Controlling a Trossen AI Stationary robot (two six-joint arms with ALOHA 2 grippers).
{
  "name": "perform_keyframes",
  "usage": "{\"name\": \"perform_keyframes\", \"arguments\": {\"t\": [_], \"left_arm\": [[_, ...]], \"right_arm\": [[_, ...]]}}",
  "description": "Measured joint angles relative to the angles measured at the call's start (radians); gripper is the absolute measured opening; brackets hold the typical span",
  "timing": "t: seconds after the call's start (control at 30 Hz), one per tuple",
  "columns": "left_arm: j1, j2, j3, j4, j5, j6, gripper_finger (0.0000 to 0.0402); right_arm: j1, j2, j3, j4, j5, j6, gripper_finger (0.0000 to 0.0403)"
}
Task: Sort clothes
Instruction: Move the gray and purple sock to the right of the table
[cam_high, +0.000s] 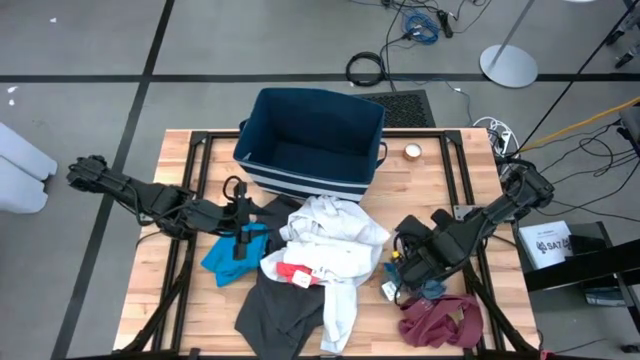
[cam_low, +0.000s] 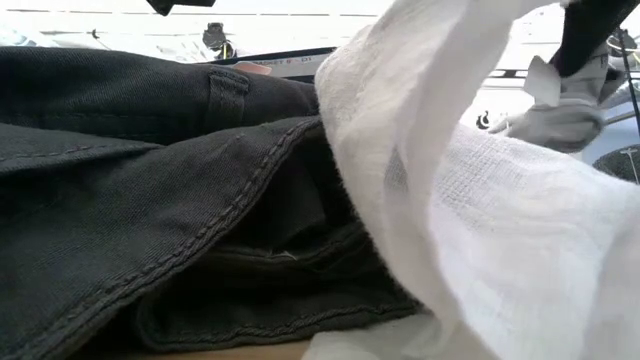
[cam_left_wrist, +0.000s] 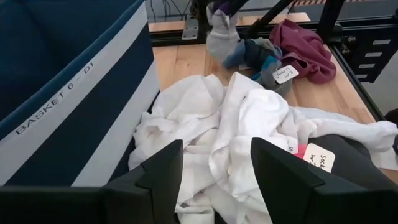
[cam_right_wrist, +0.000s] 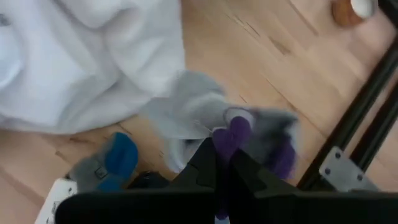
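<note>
You are lifting grey sock (cam_right_wrist: 205, 112) pinched in right claw (cam_right_wrist: 224, 163) near tabletop's right edge; keep pinch firm, clear the pile. Left claw (cam_left_wrist: 214, 165) hovering spread over white top (cam_left_wrist: 205, 130).

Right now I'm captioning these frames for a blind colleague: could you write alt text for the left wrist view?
The left gripper hangs open over a crumpled white garment, beside the dark blue bin lettered BASKET 6 - D1. Farther off on the wooden table, the right gripper holds up a grey sock above tagged socks and a maroon garment.
</note>
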Motion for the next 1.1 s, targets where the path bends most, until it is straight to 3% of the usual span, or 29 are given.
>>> {"name": "perform_keyframes", "arguments": {"t": [0.23,0.5,0.67,0.83,1.1], "left_arm": [[0.000,0.000,0.000,0.000,0.000,-0.005,0.0199],[0.000,0.000,0.000,-0.008,0.000,-0.006,0.0199],[0.000,0.000,0.000,-0.027,0.000,-0.007,0.0199],[0.000,0.000,0.000,-0.034,0.004,-0.011,0.0199],[0.000,0.000,0.000,-0.034,0.008,-0.027,0.0199]], "right_arm": [[-0.119,0.001,-0.002,0.001,-0.039,-0.049,0.0000],[-0.280,0.001,-0.003,0.001,-0.048,-0.299,0.0000],[-0.359,0.000,-0.014,0.001,-0.129,-0.518,0.0000],[-0.418,0.000,-0.081,0.001,-0.243,-0.699,0.0000],[-0.498,0.000,-0.270,0.000,-0.256,-0.782,0.0000]]}}
